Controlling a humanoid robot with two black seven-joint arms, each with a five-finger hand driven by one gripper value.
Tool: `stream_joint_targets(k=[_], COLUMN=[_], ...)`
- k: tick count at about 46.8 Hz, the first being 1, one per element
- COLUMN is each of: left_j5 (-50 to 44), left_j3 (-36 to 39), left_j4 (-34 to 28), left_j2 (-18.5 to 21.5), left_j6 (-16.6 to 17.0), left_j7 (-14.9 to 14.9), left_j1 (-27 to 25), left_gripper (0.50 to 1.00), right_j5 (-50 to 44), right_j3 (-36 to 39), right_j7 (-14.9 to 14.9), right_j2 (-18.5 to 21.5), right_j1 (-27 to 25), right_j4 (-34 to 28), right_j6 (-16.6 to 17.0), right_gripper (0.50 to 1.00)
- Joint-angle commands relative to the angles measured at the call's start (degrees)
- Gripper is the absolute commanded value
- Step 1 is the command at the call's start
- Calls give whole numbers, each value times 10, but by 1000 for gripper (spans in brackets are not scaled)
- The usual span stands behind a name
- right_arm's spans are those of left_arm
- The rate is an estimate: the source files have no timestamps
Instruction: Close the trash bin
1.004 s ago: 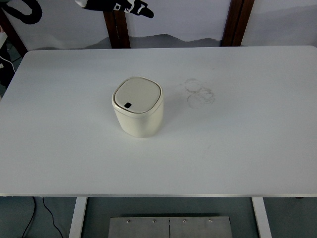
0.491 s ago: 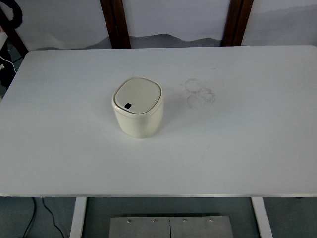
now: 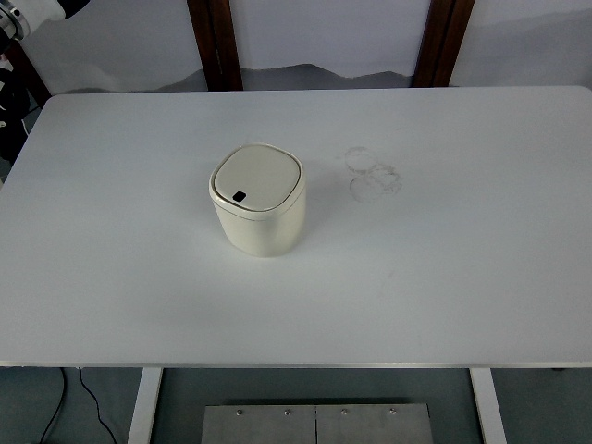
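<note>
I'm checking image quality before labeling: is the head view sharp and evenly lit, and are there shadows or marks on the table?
Head view: sharp and evenly lit, no strong glare; the trash bin casts only a soft shadow to its right and front; faint ring stains mark the table right of the bin; part of a robot arm is in view at the top left corner.

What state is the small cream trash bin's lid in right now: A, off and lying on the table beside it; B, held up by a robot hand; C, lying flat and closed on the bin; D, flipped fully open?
C: the lid sits flat on the trash bin, with no hand near it.
</note>
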Motion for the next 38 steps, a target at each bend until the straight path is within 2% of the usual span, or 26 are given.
stream_joint_targets(k=[1, 11, 20, 38], left_j5=[-7, -59, -64, -62], left_j3=[-18, -25, -25, -25], left_j4=[2, 40, 47, 47], left_j2=[-1, -6, -9, -16], left_j6=[1, -2, -2, 1], left_j7=[-1, -2, -7, -9], left_j1=[25, 65, 88, 91], left_gripper=[1000, 1000, 1000, 1000], right_j5=[0, 0, 0, 0], right_j3=[0, -1, 0, 0], right_j7=[0, 0, 0, 0], right_j2=[0, 0, 0, 0], right_j1=[0, 0, 0, 0], right_j4=[0, 0, 0, 0], right_j6=[-1, 0, -1, 0], right_gripper=[995, 995, 995, 995])
